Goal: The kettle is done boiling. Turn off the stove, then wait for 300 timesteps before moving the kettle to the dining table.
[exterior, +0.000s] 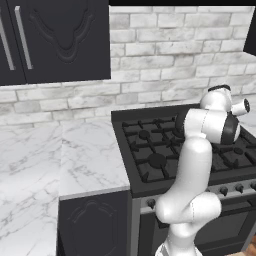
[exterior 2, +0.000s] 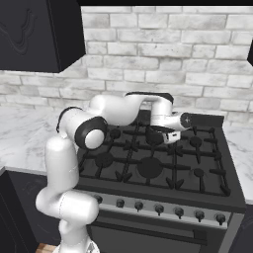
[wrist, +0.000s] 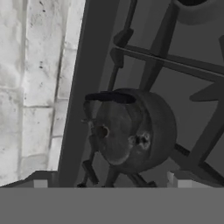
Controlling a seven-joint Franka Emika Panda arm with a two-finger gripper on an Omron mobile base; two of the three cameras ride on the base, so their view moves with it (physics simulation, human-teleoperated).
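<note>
i had the gripper (exterior 2: pixel 170 132) hovering over the back of the stove (exterior 2: pixel 148 168), jaws spread wide and clamped on nothing. in the hand view the kettle (wrist: pixel 131 131) sat on a rear burner grate close to the stove's back edge, with the brick wall (wrist: pixel 35 87) just behind. it had not been lifted, so the carry to the dining table was all left to do. whether the knobs (exterior 2: pixel 159 209) had been turned off i could not tell from these pictures. the kettle stood upright on the grate, its axis vertical. which way the spout pointed i could not make out.
</note>
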